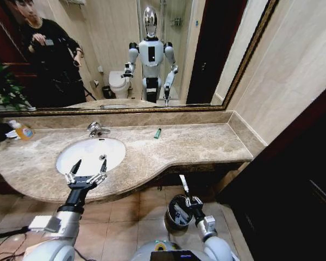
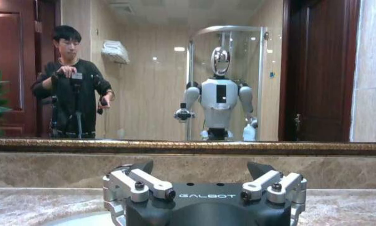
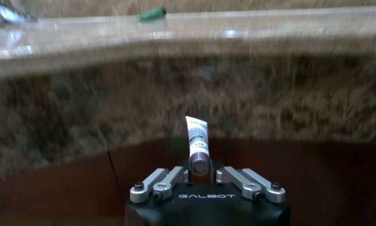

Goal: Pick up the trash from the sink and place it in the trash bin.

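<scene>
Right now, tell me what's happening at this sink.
The robot is clearing toiletry trash from the bathroom counter. Its right gripper is shut on a white tube and sits low, below the counter edge, over the black trash bin on the floor. The left gripper hovers open above the white sink, holding nothing. A small green tube lies on the marble counter to the right of the basin.
</scene>
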Robot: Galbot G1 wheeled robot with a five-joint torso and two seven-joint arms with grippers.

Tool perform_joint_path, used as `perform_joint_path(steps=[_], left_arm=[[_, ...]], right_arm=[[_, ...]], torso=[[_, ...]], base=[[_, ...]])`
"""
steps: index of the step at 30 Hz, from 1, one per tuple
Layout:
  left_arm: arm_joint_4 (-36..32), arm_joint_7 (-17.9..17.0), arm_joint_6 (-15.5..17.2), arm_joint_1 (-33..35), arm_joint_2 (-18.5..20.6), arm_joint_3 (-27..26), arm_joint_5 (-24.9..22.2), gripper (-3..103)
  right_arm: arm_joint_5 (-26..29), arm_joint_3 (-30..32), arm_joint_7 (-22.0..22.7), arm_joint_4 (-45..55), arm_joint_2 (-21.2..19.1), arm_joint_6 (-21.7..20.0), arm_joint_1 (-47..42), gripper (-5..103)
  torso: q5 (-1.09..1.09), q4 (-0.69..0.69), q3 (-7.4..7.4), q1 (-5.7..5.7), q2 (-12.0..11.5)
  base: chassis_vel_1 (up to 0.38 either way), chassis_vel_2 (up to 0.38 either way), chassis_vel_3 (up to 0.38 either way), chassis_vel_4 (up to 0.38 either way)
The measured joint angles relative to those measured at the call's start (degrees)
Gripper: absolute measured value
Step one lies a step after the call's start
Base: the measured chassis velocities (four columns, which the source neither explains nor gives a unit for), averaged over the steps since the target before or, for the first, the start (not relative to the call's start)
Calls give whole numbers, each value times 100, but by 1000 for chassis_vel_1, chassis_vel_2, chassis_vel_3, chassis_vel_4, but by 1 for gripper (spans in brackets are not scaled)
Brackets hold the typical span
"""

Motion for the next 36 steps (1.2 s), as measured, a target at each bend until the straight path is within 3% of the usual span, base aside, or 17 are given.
perform_joint_path(steps=[16, 36], left_arm=[[0, 0, 0, 0, 0, 0, 0, 100], [0, 0, 0, 0, 0, 0, 0, 100]], right_arm=[[-127, 28, -643, -1362, 292, 224, 272, 18], [-414, -11, -785, -2559, 492, 417, 567, 18]], torso=[[0, 0, 0, 0, 0], [-1, 0, 0, 0, 0]], base=[[0, 0, 0, 0], [0, 0, 0, 0]])
